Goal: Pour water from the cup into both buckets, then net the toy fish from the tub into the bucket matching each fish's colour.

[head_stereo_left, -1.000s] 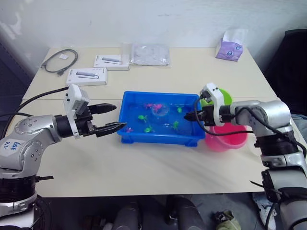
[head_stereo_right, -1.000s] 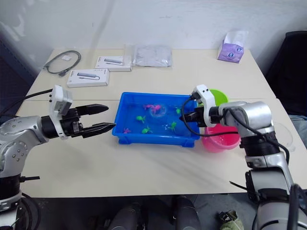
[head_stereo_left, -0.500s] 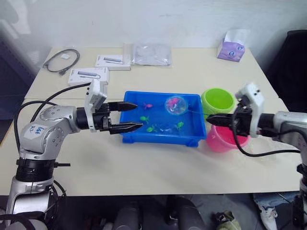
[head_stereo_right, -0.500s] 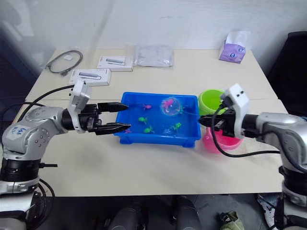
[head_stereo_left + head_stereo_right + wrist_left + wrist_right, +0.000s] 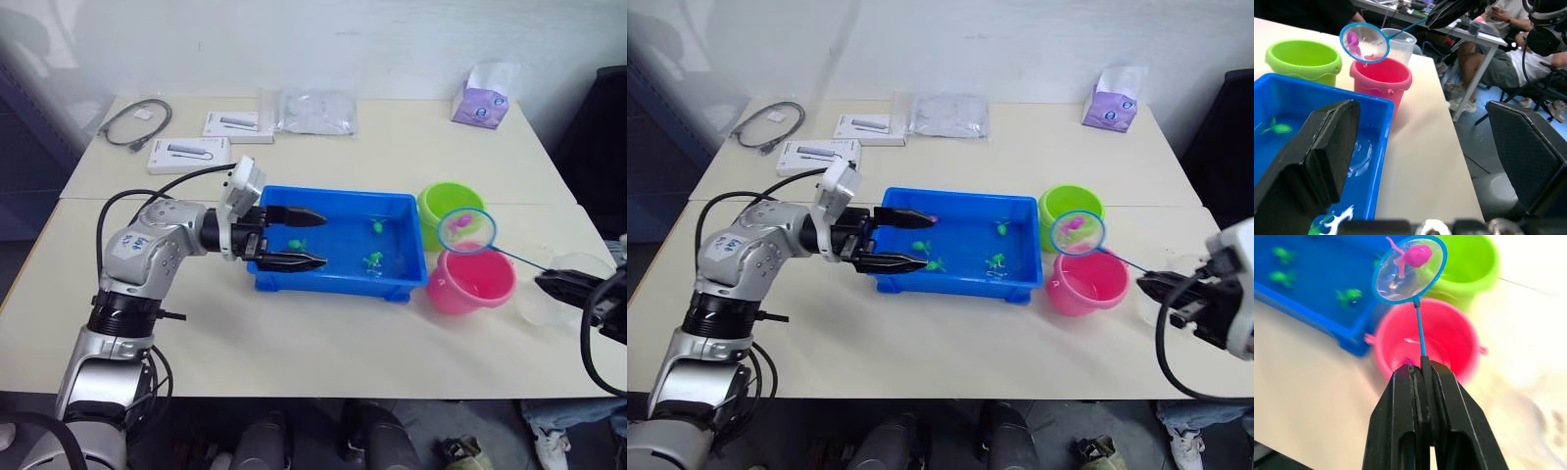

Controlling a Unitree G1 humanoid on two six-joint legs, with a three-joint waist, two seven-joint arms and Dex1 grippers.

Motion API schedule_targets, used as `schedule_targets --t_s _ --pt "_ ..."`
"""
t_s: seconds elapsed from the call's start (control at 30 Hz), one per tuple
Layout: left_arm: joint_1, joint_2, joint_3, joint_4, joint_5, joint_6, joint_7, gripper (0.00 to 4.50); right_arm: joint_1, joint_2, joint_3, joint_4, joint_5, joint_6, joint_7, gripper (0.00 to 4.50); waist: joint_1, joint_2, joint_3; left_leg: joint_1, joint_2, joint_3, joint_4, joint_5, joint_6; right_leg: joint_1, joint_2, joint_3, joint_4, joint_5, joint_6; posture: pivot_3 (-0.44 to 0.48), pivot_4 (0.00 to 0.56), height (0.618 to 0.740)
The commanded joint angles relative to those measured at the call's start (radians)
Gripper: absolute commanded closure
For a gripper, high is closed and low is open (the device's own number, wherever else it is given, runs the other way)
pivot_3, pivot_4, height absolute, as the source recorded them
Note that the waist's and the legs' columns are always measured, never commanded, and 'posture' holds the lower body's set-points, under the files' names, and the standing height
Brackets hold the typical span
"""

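Observation:
The blue tub (image 5: 333,287) holds water and green toy fish (image 5: 373,259). My right gripper (image 5: 1422,368) is shut on the thin handle of the net (image 5: 466,231). The net's blue hoop hangs in the air over the pink bucket's far rim, next to the green bucket (image 5: 449,208), and a pink toy fish (image 5: 1418,255) lies in its mesh. The pink bucket (image 5: 475,286) holds water. My left gripper (image 5: 323,238) is open and empty above the tub's left end. The clear cup (image 5: 1403,46) stands just right of the pink bucket.
Two flat white boxes (image 5: 189,153), a coiled cable (image 5: 135,122), a plastic bag (image 5: 315,113) and a purple tissue pack (image 5: 478,95) lie along the table's far side. A person (image 5: 1498,58) sits beyond the table's right edge.
My right gripper has drawn back to the right, lifting the net with a pink fish out of the tub to above the buckets. My left gripper has moved right, over the tub's left end.

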Motion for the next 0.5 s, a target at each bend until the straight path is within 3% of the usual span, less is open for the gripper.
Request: schedule_targets --t_s 0.03,0.13,0.33,0.5 --pt "-0.037 -0.017 -0.002 0.029 0.018 -0.038 -0.027 0.07 0.159 -0.018 -0.056 -0.076 -0.139 -0.201 0.038 4.5 -0.002 0.0 0.0 0.001 0.0 0.0 0.0 0.0 0.0 0.002 0.0 0.0 -0.001 0.0 0.0 0.0 0.15 0.74" --pt "-0.046 -0.029 -0.005 0.048 0.03 -0.051 -0.037 0.07 0.269 -0.006 -0.036 -0.081 -0.256 -0.38 0.048 4.5 -0.006 0.0 0.0 0.003 0.0 -0.001 -0.001 0.0 0.0 0.004 0.0 0.001 -0.002 0.0 0.0 0.0 0.15 0.74" --pt "-0.065 -0.045 -0.006 0.082 0.047 -0.066 -0.052 0.07 0.517 -0.008 0.049 0.02 -0.731 -1.118 0.091 4.5 -0.008 0.0 0.0 0.003 0.0 0.0 -0.001 0.0 0.0 0.004 0.002 0.002 -0.002 0.0 0.001 0.0 0.15 0.74" --pt "-0.076 -0.05 -0.006 0.098 0.056 -0.072 -0.061 0.07 0.557 -0.007 0.044 0.158 -0.957 -1.489 0.05 4.5 -0.008 0.0 0.0 0.004 0.001 0.001 -0.001 0.0 0.0 0.004 0.004 0.004 -0.003 0.0 0.001 0.0 0.15 0.74"
